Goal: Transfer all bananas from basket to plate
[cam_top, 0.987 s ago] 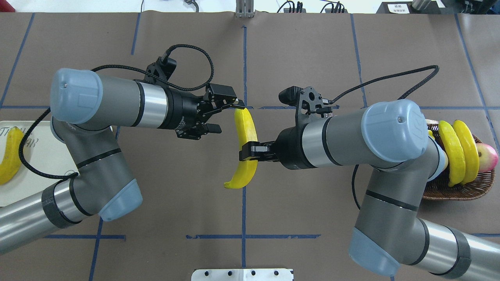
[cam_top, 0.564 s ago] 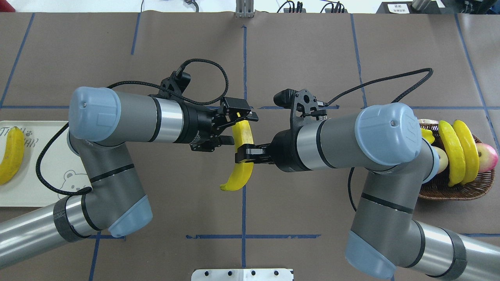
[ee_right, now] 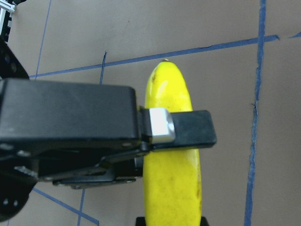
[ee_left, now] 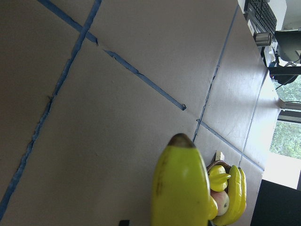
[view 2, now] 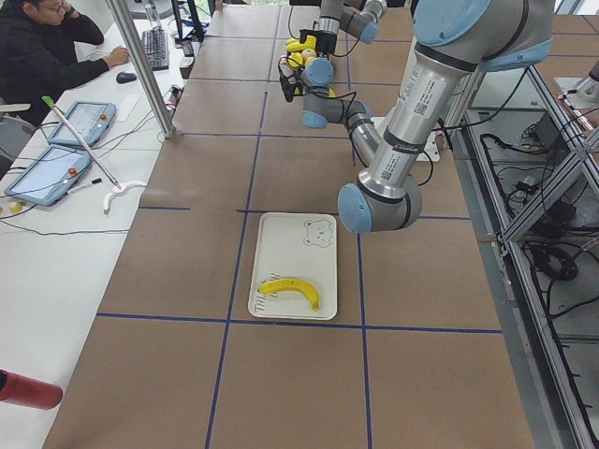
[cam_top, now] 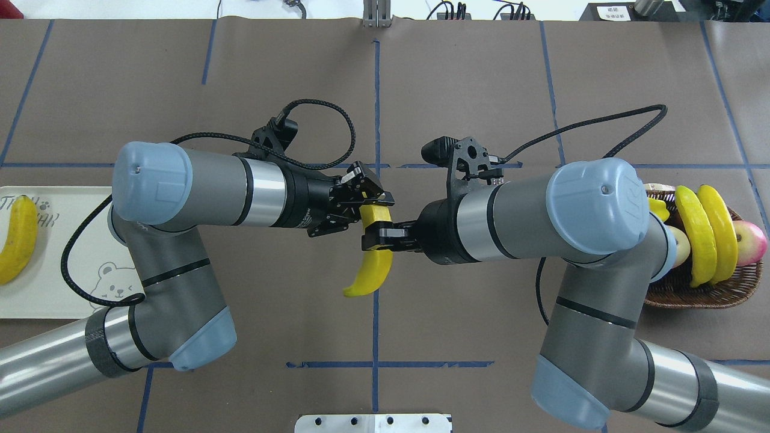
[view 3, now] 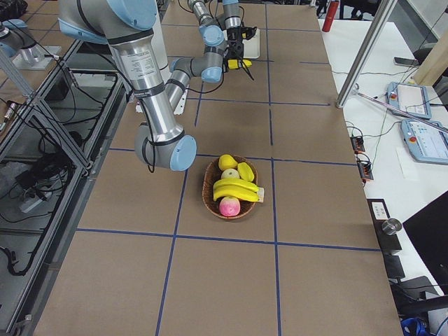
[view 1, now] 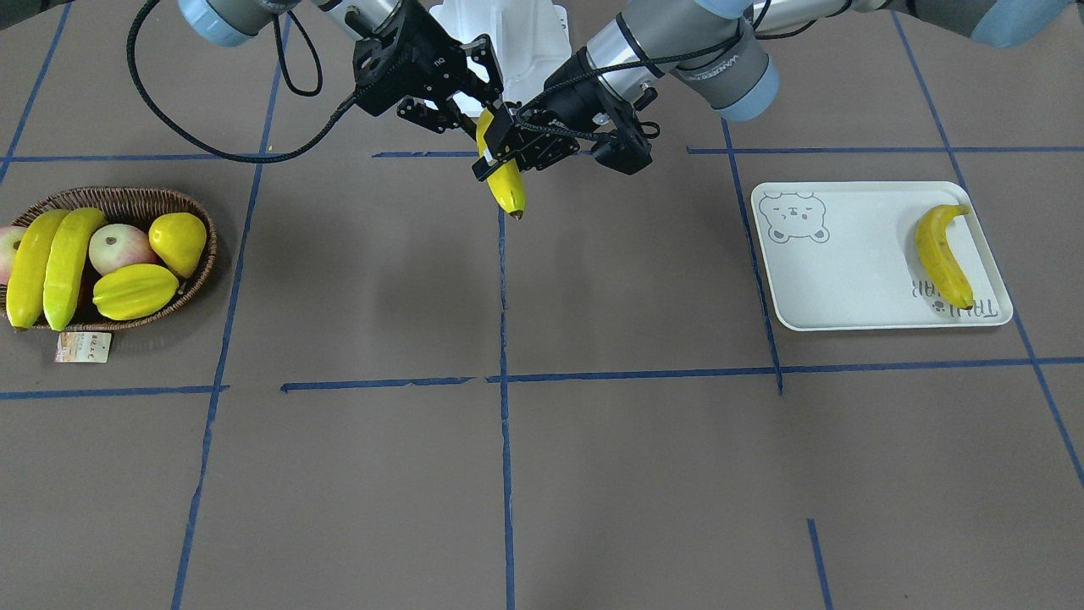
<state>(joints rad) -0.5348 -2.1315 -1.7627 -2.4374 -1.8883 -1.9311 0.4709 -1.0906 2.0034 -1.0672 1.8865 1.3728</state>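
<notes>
Left hand [cam_top: 372, 207] now around banana [cam_top: 369, 272] top (right hand [cam_top: 377, 236] midway)

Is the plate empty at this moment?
No, one banana lies on the plate, beside the grey lettering at its end.

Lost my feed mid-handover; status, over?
Status: left claw still closing and right claw shut on long curved yellow banana, mid-air. A second banana lies on the pale rectangular plate; two more bananas in the dark wicker basket. Nothing blocks the way.
</notes>
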